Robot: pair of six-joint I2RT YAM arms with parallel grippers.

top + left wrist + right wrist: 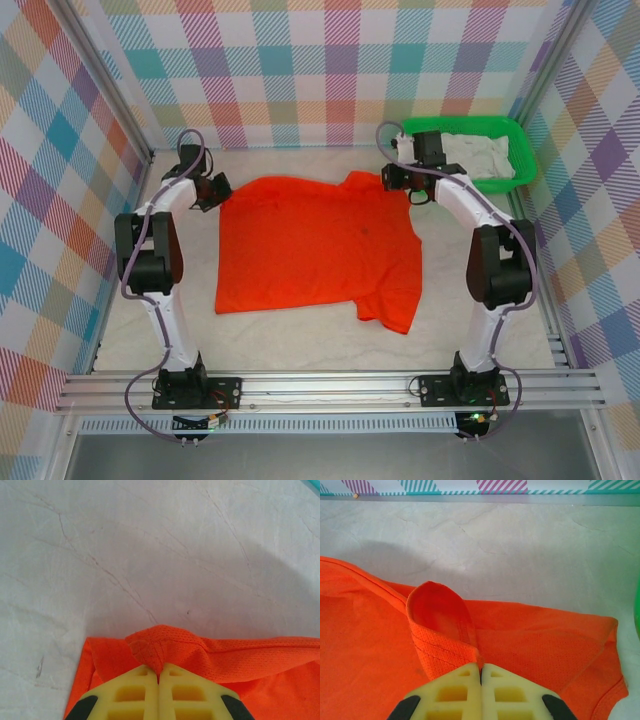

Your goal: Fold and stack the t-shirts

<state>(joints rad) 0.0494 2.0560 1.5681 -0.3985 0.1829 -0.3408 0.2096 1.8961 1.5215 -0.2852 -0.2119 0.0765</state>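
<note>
Pale tabletop has the orange-red t-shirt spread mostly flat in the middle, one sleeve poking toward the near right. Left arm and right arm both rise from the near edge, elbows bent, forearms reaching to the shirt's far corners. Green basket sits far right with the white t-shirt bunched inside. Left pincer is clamped tight on a pinched-up bit of orange cloth, and the right pincer is closed on a hem loop.
</note>
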